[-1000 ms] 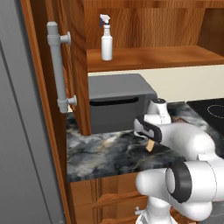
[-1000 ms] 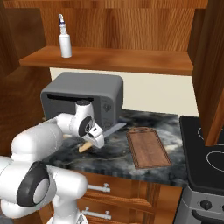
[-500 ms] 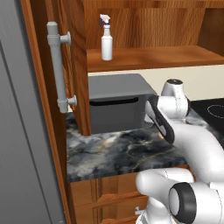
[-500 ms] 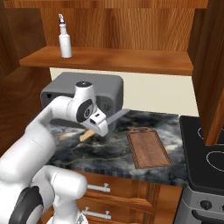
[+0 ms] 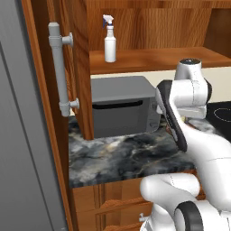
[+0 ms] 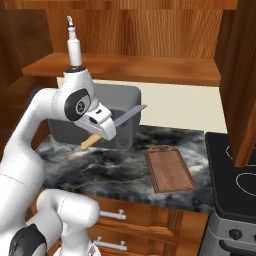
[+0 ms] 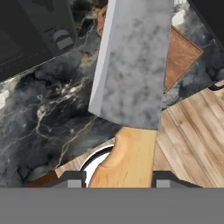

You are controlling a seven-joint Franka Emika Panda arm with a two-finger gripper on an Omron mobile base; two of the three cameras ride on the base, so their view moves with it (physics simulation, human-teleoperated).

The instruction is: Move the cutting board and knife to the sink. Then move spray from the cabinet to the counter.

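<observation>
Pincer [image 6: 102, 129] is clamping the knife [image 6: 112, 126] by its tan handle and carrying it higher than a second ago, now up in front of the grey oven [image 6: 122, 102] instead of low over the counter [image 6: 115, 170]. Blade is pointing toward the board [image 6: 169, 169], which is lying on the counter right of the oven, unmoved. Spray [image 5: 109, 43] is standing on the cabinet shelf [image 5: 158, 58] above the oven, as before.
</observation>
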